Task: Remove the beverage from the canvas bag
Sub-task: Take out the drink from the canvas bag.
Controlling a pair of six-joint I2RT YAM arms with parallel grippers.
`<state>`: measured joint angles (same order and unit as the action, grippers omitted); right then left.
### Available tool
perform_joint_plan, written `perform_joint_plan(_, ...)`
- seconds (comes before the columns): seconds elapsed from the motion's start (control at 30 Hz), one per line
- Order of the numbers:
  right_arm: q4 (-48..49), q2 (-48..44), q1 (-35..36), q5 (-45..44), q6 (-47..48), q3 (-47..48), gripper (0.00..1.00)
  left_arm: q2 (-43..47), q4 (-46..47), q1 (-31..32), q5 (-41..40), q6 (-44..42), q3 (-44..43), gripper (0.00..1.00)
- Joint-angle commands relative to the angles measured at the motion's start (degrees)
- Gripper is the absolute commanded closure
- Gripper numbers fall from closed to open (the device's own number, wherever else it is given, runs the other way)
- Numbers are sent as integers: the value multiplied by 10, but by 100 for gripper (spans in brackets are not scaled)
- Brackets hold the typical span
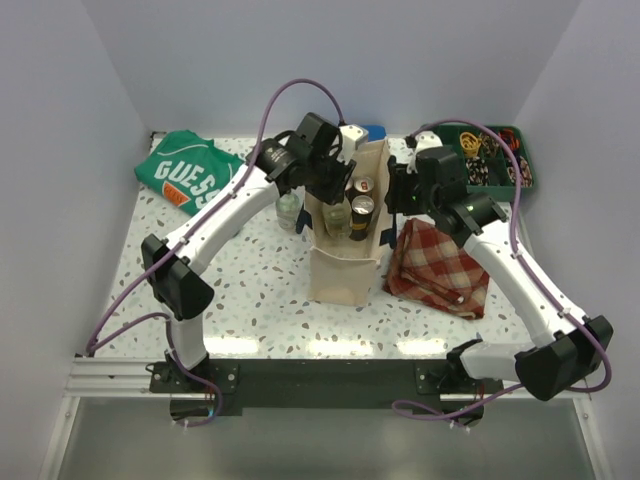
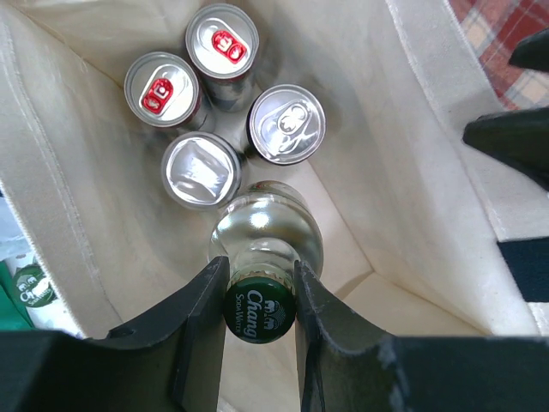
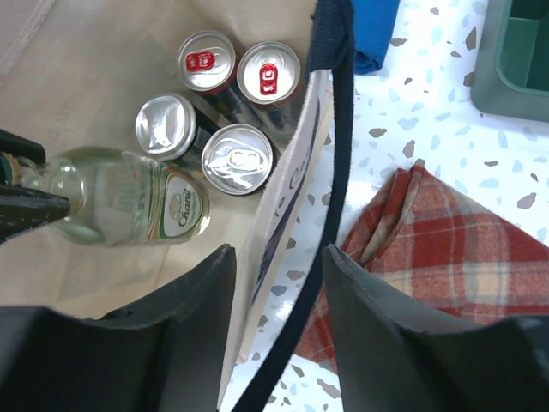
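The beverage, a clear glass bottle (image 2: pixel 266 225) with a green Chang cap, is seen inside the canvas bag (image 1: pixel 345 272), tilted against the wall on the left arm's side. Its neck is clamped just below the cap between the fingers of the left gripper (image 2: pixel 260 273), which is lowered into the bag's mouth from above. Four cans (image 2: pixel 286 123) are stood upright just beside the bottle, deeper in the bag. The bag's opposite rim and its navy handle (image 3: pixel 339 129) are straddled by the right gripper (image 3: pixel 277 253), whose fingers are held apart. The bag is stood on the table (image 1: pixel 260 295), with a red plaid cloth (image 1: pixel 440 265) just beside it.
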<state>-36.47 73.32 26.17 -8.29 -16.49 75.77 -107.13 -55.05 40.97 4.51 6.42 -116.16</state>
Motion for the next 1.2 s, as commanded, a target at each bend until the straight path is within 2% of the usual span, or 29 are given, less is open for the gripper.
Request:
perform_joint_plan(0.0,-2,-27,-1,19,7,16,48,46,47,2,11,-4,-69,100)
perform_joint_plan(0.23,43,-112,-2,26,-15,-32,38,55,37,3,-1,-4,-104,100)
perform_joint_plan(0.5,46,-156,-2,-17,-28,-67,37,82,33,3,-20,-5,-125,100)
perform_joint_plan(0.83,45,-159,-2,-15,-45,-99,37,125,48,3,-43,-3,-129,100)
perform_joint_plan(1.17,44,-165,-2,-28,-43,-113,37,177,92,3,-122,-1,-116,100)
